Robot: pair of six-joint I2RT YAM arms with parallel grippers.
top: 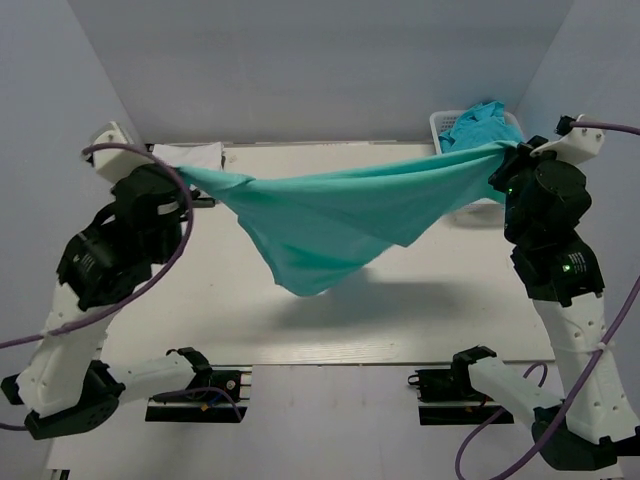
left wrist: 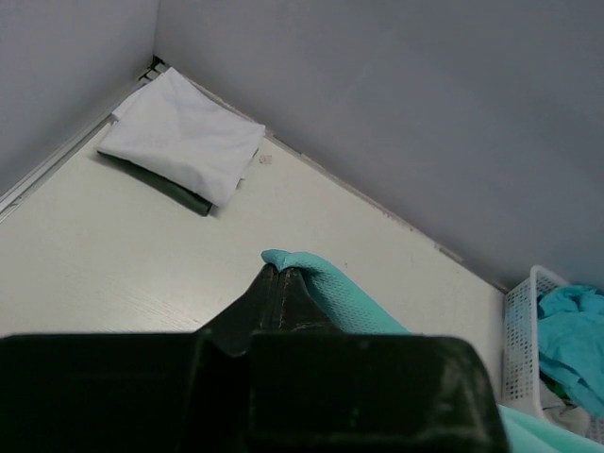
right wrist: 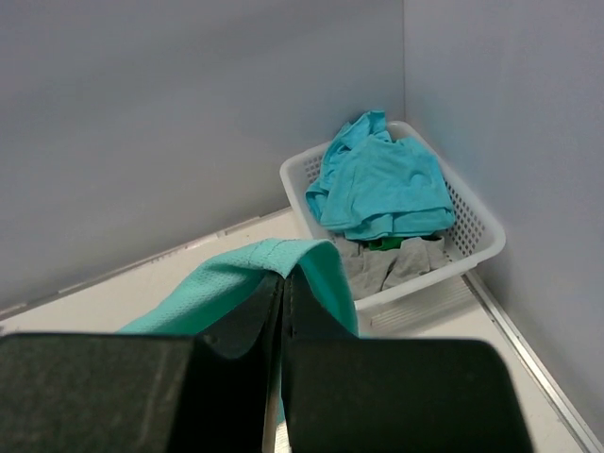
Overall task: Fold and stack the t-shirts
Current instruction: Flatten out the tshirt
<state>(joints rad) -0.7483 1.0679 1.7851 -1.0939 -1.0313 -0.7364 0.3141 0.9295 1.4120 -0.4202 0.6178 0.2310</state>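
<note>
Teal-green is showing at both sets of fingertips. The left hand [left wrist: 281,276] is clenching tight on one edge of the teal-green t-shirt [top: 330,225], and a small fold of cloth is poking out past its closed tips. The right hand [right wrist: 285,278] is clamping the opposite edge in the same way, with the fabric draping over its fingers.

Both hands are holding high and well apart, so the shirt is stretching between them like a hammock. Its middle is sagging toward the bench [top: 200,300] and casting a shadow there.

Ahead of the left hand, in the far corner of the bench, a folded white t-shirt [left wrist: 184,137] is lying on top of a dark t-shirt [left wrist: 165,184], whose edge is peeking out underneath.

Ahead of the right hand, in the opposite far corner, a white lattice basket [right wrist: 477,241] is sitting against the walls. A turquoise-blue t-shirt [right wrist: 382,184] is heaping up inside it, on top of crumpled grey cloth [right wrist: 396,260].
</note>
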